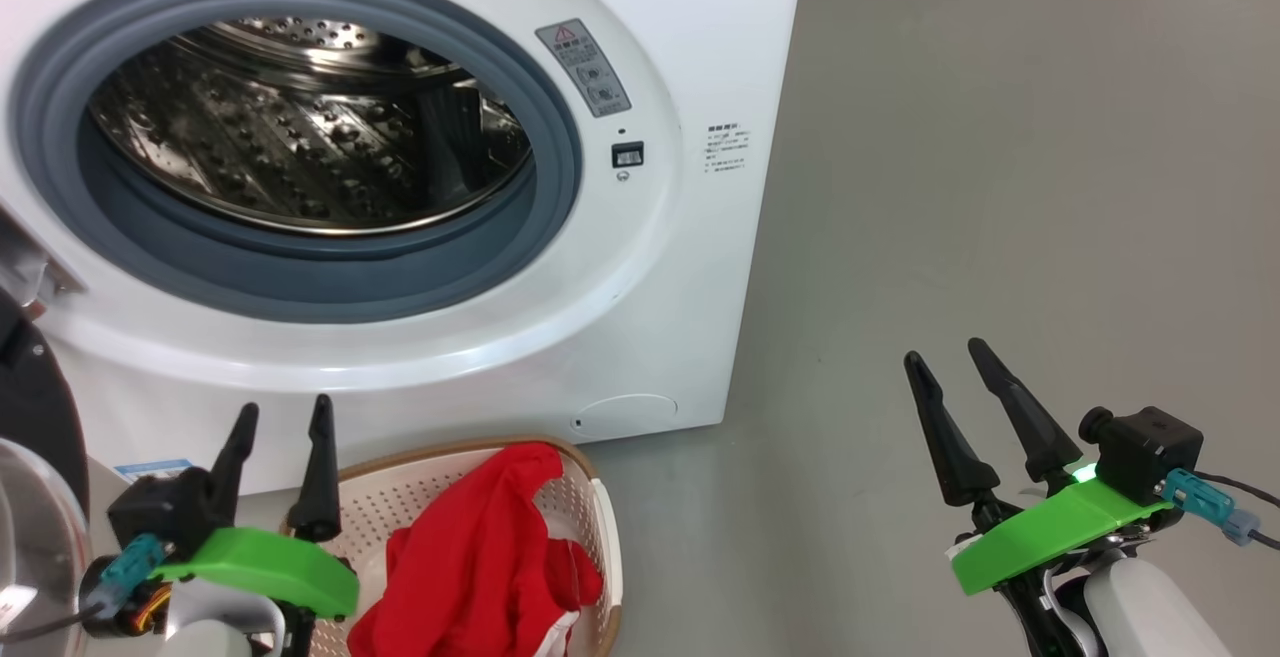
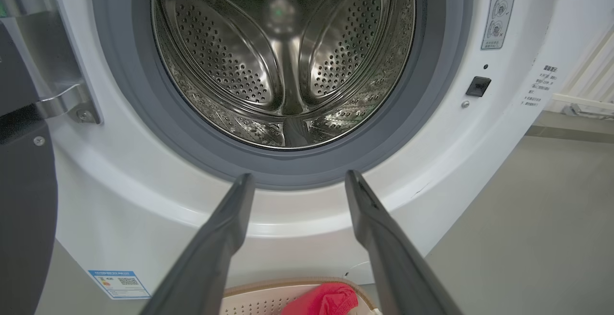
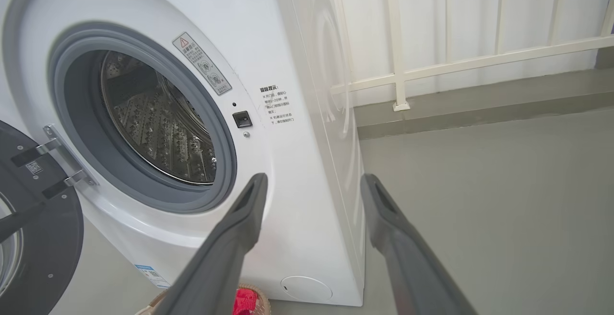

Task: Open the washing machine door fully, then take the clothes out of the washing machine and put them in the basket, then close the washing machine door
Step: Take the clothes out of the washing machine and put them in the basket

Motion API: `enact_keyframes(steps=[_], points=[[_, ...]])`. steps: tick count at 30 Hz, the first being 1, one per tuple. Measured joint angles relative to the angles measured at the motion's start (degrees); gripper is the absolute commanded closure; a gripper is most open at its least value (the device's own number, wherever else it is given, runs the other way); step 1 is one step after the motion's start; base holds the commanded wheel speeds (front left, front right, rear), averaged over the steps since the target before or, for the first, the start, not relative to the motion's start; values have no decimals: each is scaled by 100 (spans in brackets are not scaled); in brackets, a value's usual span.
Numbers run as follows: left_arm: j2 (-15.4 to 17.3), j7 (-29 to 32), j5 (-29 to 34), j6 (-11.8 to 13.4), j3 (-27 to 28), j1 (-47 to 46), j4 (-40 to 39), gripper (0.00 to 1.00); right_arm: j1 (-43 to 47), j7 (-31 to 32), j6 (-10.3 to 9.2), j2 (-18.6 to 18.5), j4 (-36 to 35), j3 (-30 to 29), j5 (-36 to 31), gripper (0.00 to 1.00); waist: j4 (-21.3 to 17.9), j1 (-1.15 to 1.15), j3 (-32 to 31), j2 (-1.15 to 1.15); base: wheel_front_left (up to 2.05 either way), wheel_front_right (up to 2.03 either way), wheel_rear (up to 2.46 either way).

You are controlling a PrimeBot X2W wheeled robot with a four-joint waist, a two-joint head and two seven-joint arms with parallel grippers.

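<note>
Below the washing machine front, on the floor: basket holding red clothes. Washing machine door swung open on the machine's left. Left gripper before the machine, above the basket, fingers spread, gripping nothing. Right gripper off the machine's right side, likewise spread.

left hand, right hand: long dark tapered fingers, green mounts, black wrist cameras, teal connectors

Bright, even light; glints inside the washing machine; wrist edges bend.
</note>
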Motion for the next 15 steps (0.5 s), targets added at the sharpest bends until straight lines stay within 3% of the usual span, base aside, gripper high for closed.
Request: enact_keyframes(steps=[15], points=[[135,10,16,478,180,904,-1772,0,139,0,0,-77,-34,2,7,0,49,0,-175,0,0,0,0]])
